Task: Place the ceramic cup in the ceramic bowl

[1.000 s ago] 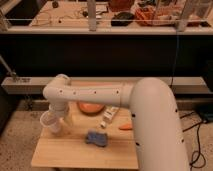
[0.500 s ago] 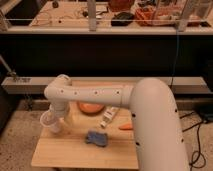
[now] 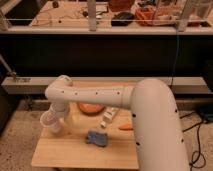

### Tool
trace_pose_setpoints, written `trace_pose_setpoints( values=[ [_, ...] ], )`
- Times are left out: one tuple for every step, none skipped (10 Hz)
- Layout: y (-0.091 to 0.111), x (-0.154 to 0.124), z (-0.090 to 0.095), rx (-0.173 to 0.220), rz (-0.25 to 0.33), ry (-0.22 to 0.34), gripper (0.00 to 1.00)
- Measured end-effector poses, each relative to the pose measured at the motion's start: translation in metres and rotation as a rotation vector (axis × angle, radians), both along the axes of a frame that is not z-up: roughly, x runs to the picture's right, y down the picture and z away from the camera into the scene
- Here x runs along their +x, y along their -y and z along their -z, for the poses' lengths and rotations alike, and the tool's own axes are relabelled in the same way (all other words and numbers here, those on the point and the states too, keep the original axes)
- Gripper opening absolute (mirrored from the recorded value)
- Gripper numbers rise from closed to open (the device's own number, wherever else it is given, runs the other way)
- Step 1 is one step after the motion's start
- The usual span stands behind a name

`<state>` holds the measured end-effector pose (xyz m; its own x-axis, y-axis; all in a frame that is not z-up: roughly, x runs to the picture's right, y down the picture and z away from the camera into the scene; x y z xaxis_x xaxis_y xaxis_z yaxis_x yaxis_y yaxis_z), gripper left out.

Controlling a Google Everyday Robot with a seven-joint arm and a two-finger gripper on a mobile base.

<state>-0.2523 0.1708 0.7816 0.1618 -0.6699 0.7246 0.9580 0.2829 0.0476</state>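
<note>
At the left edge of the pale wooden desk (image 3: 70,152), the small plain white ceramic cup (image 3: 50,123) sits right at the tip of the gripper (image 3: 56,115); whether the jaws pinch it cannot be told. The round shallow orange-brown ceramic bowl (image 3: 90,107) lies near, to the cup's right, with no cup in it. Carrying the cup across and releasing it in the bowl appears to remain.

Worktop (image 3: 75,152): pale matt wood. Arm shell (image 3: 155,115): smooth, off-white, plastic-looking. Gripper (image 3: 56,119) sits at the worktop's left, against the smooth white ceramic cup (image 3: 48,122).
</note>
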Motion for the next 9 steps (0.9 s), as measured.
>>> trace_pose_setpoints(
  values=[
    [0.0,0.0,0.0,0.0,-0.002,0.002,0.71],
    [0.0,-0.001,-0.001,0.001,-0.003,0.003,0.65],
    [-0.001,-0.001,-0.001,0.0,-0.003,0.005,0.53],
    [0.0,0.0,0.0,0.0,-0.003,0.007,0.43],
    [0.002,0.0,0.001,0.001,-0.004,0.009,0.33],
    [0.003,0.001,0.002,0.001,-0.004,0.01,0.23],
    [0.005,0.002,0.003,0.001,-0.005,0.01,0.13],
    [0.007,0.003,0.004,0.001,-0.007,0.011,0.07],
    [0.017,0.01,0.006,0.003,-0.023,0.007,0.04]
  ],
)
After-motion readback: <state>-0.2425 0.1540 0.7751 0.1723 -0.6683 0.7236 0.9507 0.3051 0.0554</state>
